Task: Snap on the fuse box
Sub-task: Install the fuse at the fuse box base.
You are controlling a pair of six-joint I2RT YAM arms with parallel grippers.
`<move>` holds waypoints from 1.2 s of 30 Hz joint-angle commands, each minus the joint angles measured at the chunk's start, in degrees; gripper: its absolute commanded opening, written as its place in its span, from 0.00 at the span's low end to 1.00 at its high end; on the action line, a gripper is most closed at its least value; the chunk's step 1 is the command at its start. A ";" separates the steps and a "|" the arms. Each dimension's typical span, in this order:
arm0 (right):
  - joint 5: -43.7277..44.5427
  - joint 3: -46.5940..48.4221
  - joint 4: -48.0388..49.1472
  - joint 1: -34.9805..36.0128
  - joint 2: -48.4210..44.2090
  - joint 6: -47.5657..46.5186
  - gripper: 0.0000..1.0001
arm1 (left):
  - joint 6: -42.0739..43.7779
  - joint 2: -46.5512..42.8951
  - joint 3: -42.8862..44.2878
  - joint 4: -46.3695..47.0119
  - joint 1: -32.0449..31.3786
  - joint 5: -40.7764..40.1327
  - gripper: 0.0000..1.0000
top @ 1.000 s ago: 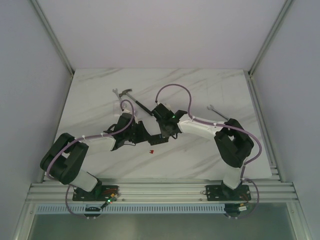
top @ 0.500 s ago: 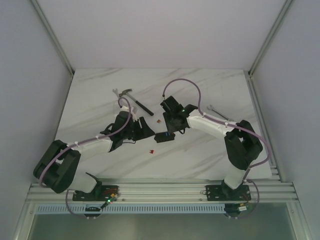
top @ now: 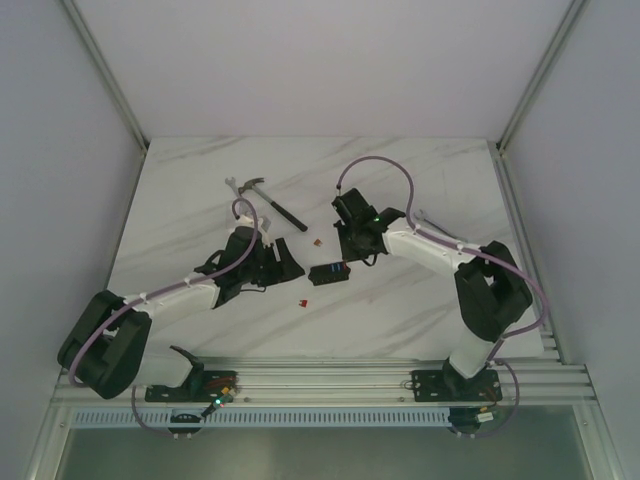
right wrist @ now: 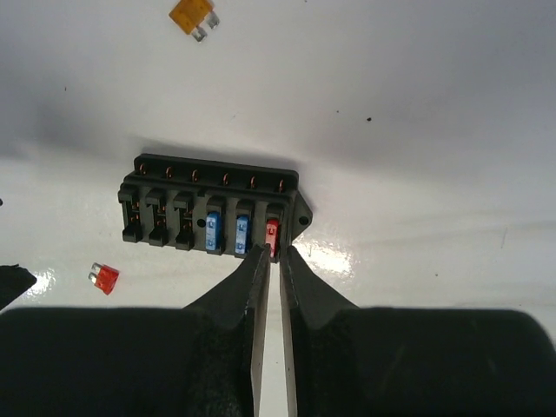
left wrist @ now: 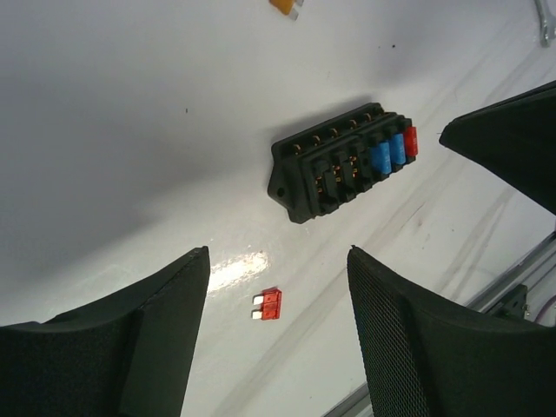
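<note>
Two arms are seen from above. The left gripper [top: 285,262] is spread wide and empty, and the fuse box [top: 330,272] lies flat on the table just beyond its fingertips. The right gripper [top: 350,248] is poised close over the box's other side.

From the left wrist, the box is found ahead and to the right of the parted fingers, untouched. A loose red fuse [left wrist: 271,304] is seen on the table between them.

From the right wrist, the fingers are seen pinched almost together, holding nothing, with their tips at the box's seated red fuse [right wrist: 272,233].

Should pressure be applied off-centre, the unheld box could be tipped or skated away and the fuse left half-seated.
</note>
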 commanded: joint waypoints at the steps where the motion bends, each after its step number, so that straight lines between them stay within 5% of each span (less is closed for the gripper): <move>1: -1.79 -1.20 0.41 -0.04 1.49 1.13 0.16 | 1.14 -0.86 -0.89 -1.65 -0.22 -0.80 0.74; 9: -2.97 -1.75 -1.39 -0.02 4.07 1.78 0.11 | 1.14 -0.81 -1.29 -1.74 -0.20 -1.02 0.75; 14: -2.28 -2.02 -3.02 -0.04 6.54 1.85 0.00 | 1.12 -0.68 -1.38 -1.74 -0.26 -1.13 0.75; 22: 3.23 -3.05 -8.04 0.24 11.25 1.99 0.00 | 0.88 -1.06 -2.18 -1.83 -0.23 -1.53 0.76; 31: 14.45 0.61 -10.11 -0.31 5.81 -3.50 0.00 | 1.28 -3.64 -3.28 -3.33 -0.11 -2.54 0.77; 33: 15.38 1.69 -9.94 -0.31 4.04 -4.46 0.03 | 1.28 -4.83 -3.76 -3.74 -0.17 -2.73 0.77; 36: 14.44 2.54 -8.74 0.78 0.78 -7.54 0.20 | 1.24 -6.81 -4.82 -4.44 -0.12 -3.39 0.78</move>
